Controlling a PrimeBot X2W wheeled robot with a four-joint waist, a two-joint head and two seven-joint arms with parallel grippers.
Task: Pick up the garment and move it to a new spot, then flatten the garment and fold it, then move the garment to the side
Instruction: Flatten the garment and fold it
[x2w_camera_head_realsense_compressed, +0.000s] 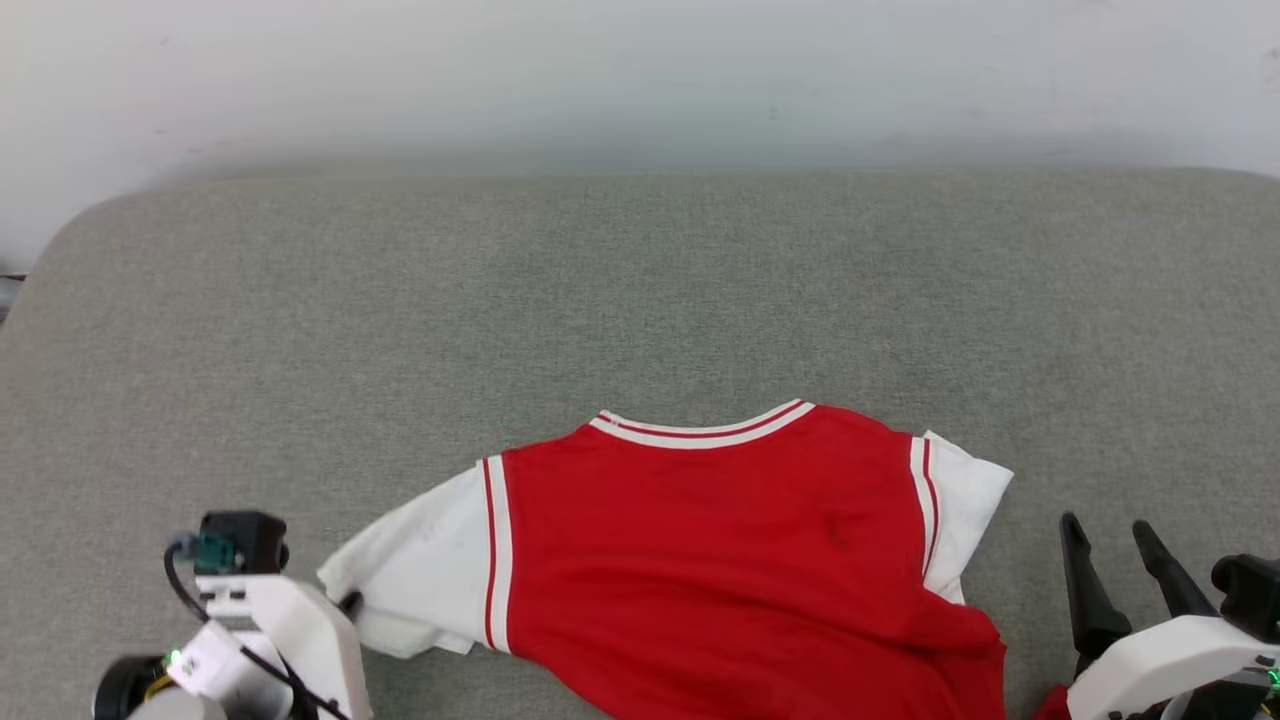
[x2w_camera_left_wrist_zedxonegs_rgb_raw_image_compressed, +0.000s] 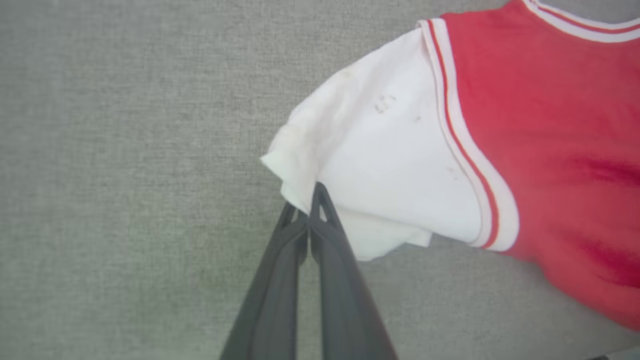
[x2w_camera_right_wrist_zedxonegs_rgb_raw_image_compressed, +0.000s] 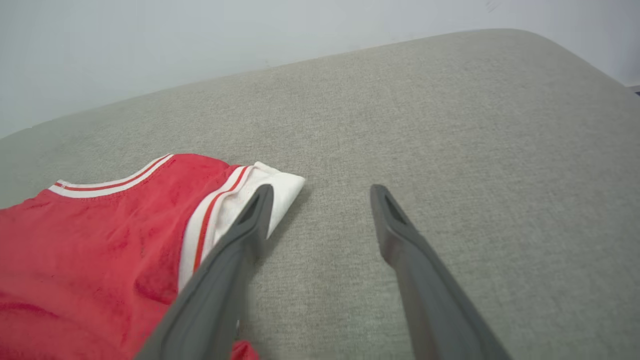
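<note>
red jersey garment (x2w_camera_head_realsense_compressed: 720, 560), white slv (x2w_camera_left_wrist_zedxonegs_rgb_raw_image_compressed: 385, 150) pinched in left jaws

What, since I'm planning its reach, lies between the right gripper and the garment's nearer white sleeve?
Bare grey surface between right gripper and garment, per head view.

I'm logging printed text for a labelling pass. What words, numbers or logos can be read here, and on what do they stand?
No text can be read.
garment: the side facing up is plain red, with no lettering showing.
white tag on the left arm's wrist: it carries dark marks that are too small to read.
</note>
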